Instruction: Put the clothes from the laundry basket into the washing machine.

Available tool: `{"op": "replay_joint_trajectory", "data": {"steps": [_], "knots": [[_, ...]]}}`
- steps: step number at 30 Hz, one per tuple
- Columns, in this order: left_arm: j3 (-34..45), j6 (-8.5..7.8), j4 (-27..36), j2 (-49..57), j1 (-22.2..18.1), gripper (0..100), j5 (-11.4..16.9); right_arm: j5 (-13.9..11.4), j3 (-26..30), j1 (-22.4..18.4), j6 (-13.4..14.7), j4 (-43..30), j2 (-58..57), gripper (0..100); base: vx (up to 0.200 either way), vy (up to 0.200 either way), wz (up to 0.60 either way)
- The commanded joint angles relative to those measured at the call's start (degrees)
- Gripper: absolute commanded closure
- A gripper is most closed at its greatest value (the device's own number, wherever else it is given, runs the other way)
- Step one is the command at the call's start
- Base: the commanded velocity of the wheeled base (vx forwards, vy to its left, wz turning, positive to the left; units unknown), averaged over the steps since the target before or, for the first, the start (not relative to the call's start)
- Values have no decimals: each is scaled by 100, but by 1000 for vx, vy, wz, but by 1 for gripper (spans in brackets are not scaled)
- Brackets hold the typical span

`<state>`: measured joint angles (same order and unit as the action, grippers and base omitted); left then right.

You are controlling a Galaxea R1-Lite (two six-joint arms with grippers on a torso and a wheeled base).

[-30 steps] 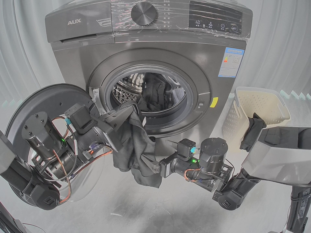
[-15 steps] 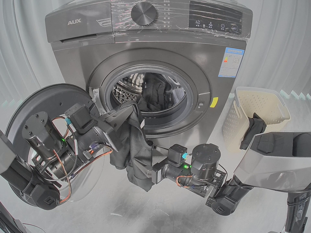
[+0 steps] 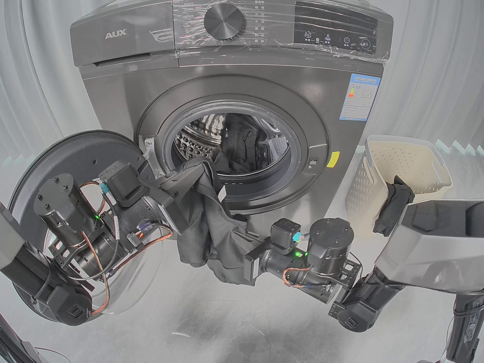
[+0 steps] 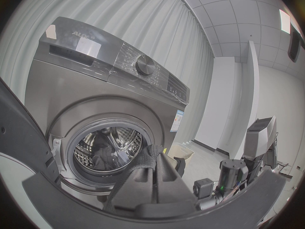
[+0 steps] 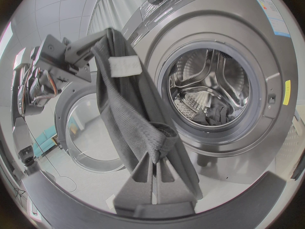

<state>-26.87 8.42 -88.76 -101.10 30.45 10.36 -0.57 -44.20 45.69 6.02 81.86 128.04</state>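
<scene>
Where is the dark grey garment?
In the head view, the dark grey garment hangs centre-left, before the open washing machine, held between the left gripper above and the right gripper below.

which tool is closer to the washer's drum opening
Left. The left tool holds the dark garment by the lower-left rim of the drum opening; the right tool grips its edge partway down, below and farther out in front.

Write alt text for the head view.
The left gripper and right gripper hold one dark garment before the open washing machine, whose drum holds dark clothes. A laundry basket with a second garment over its rim stands to the machine's right.
</scene>
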Motion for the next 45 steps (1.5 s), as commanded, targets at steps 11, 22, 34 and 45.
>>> {"op": "replay_joint_trajectory", "data": {"steps": [11, 22, 34, 45], "knots": [[41, -7, -1, 29, -92, 100, 36, -4, 404, -869, -163, -241, -1378, 100, 0, 0, 0], [226, -16, -1, 73, -57, 100, 27, 22, 316, -834, -101, 49, -2046, 100, 0, 0, 0], [24, -25, -1, 389, 40, 100, -17, -4, 597, -983, -66, 304, -2635, 100, 0, 0, 0], [-108, -25, 17, 653, -31, 100, -17, -39, 1274, -1018, -22, 304, -2837, 100, 0, 0, 0]]}}
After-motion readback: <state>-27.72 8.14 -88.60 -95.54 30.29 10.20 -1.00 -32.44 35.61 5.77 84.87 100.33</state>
